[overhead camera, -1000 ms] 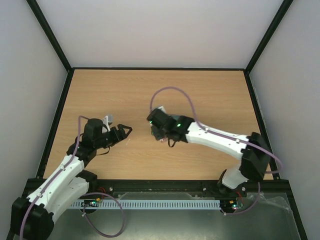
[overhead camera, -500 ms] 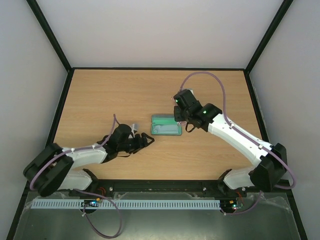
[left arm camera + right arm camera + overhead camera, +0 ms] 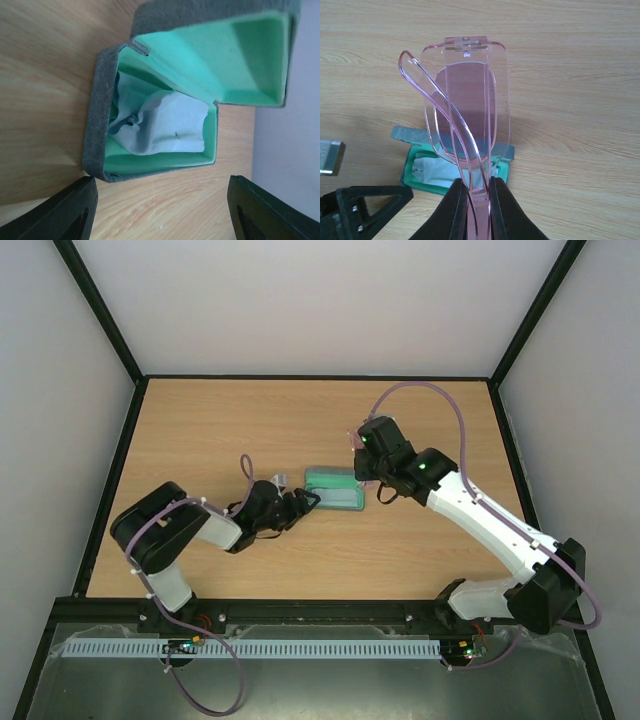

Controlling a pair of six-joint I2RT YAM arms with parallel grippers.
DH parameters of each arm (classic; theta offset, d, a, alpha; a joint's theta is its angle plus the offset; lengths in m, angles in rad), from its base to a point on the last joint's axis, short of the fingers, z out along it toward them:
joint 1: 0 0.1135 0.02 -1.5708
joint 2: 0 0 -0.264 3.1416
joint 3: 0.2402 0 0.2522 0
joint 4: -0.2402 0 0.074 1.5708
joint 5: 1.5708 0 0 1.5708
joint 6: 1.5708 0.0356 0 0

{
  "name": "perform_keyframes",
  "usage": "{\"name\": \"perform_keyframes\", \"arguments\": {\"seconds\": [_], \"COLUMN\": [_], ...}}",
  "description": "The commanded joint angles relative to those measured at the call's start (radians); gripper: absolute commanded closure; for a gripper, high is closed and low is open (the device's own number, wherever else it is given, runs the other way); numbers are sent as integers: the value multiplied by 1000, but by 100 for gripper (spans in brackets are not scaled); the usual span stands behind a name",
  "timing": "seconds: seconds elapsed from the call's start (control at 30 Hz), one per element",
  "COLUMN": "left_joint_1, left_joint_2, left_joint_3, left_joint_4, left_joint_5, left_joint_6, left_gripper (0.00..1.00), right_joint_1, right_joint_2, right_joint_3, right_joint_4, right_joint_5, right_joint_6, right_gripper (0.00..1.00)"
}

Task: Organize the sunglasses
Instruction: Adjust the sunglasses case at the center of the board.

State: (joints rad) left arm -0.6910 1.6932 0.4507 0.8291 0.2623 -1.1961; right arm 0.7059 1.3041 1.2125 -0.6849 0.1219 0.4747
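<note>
R gripper point(image 3: 476, 186) clamped on folded sunglasses point(image 3: 465, 100), held over one end of the open case point(image 3: 402, 134). L gripper point(image 3: 162, 205) spread wide, just beside the case. Cloth point(image 3: 165, 125) bunched inside. Rec.: align frame lengthwise w/ case, lower gently onto cloth, then release.

Left arm folded low, left gripper point(image 3: 302, 504) spread wide, right arm stretched forward, right gripper point(image 3: 477, 192) pinching sunglasses point(image 3: 466, 95).

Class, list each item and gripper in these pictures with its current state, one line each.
sunglasses: folded, clamped at one end, off the table.
case: open, lid up.
cloth: crumpled inside the case.
left gripper: open, facing the case.
right gripper: shut on the sunglasses.
</note>
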Motion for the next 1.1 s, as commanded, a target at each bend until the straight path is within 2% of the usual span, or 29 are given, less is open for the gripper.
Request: {"name": "perform_keyframes", "arguments": {"seconds": [0.0,0.27,0.57,1.07], "left_joint_1": [-5,-1,21,65], "left_joint_2": [64,126,234,356], "left_joint_3": [41,120,266,422], "left_joint_4": [124,88,61,37], "left_joint_5": [-60,-117,-117,-82], "left_joint_6": [-29,16,40,64], "left_gripper": [25,25,25,24], "right_joint_1": [-10,-13,-13,-13], "right_joint_2": [-40,-60,-80,-64], "right_joint_3": [-8,-29,-54,-50], "right_joint_4": [-31,-25,-26,-31], "right_joint_5": [1,-8,-13,-16], "right_joint_6": [-8,-13,-5,-16], "right_gripper": [95,95,95,95]}}
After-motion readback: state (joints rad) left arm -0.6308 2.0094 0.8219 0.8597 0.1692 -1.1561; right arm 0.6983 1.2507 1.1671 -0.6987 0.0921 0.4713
